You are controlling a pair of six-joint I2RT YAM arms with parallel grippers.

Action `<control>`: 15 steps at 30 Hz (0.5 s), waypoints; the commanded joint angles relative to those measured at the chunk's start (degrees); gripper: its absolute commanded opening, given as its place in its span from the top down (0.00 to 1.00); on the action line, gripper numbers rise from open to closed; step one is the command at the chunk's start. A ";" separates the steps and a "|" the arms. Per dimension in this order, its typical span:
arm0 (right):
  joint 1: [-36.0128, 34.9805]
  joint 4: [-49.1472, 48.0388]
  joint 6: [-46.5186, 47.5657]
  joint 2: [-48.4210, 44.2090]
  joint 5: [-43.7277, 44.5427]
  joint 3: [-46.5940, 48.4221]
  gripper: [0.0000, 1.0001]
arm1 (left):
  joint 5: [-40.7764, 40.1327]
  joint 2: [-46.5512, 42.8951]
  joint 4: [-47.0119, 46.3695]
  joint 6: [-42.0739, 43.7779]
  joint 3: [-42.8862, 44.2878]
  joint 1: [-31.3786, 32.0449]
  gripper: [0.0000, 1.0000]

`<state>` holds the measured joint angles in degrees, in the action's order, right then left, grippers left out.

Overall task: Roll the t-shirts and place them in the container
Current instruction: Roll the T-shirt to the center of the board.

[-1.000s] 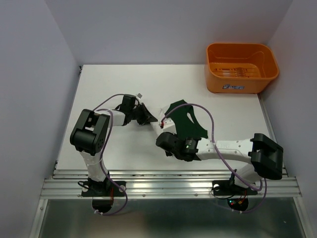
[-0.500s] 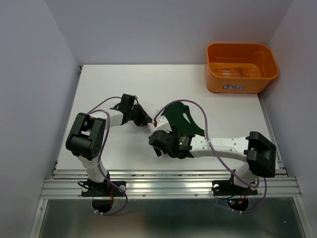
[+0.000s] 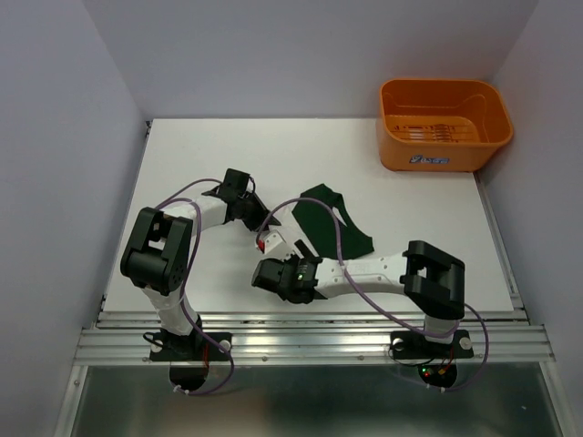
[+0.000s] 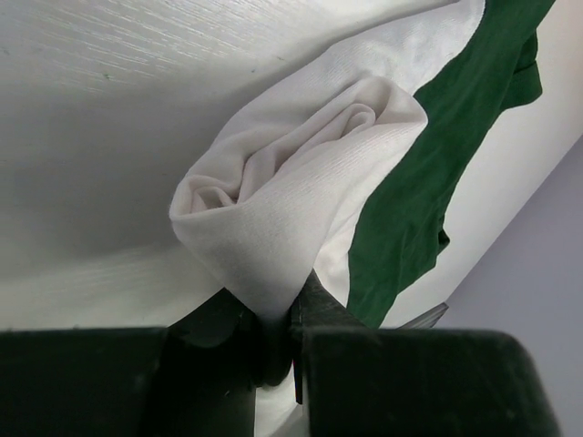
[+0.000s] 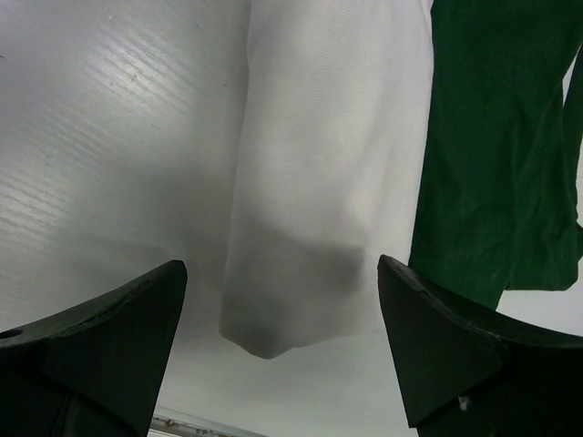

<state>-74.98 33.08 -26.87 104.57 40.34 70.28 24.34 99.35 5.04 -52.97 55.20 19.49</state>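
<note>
Having let go, right hand [image 5: 282,291] now gapes above t-shirt [image 5: 314,155].

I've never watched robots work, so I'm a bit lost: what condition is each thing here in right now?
T-shirt: white end rolled into a loose bundle, green part lying flat on the table.
Left gripper: shut on the rolled white end.
Right gripper: open, holding nothing, over the white cloth.
Basket: upright, nothing seen inside, at the table's far right corner.
</note>
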 commanded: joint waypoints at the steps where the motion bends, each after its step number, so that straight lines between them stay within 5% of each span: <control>1: -1.40 0.67 1.47 2.03 6.15 3.54 0.09 | -1.22 -3.02 2.52 -0.73 2.37 0.20 1.00; 15: -2.54 9.54 -5.82 12.76 18.63 7.15 0.17 | -1.31 -2.94 2.87 -0.82 3.07 0.12 1.00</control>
<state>-77.06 38.61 -29.26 115.24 54.35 76.36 23.44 99.33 7.14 -53.47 56.07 19.51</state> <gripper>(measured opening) 0.831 0.211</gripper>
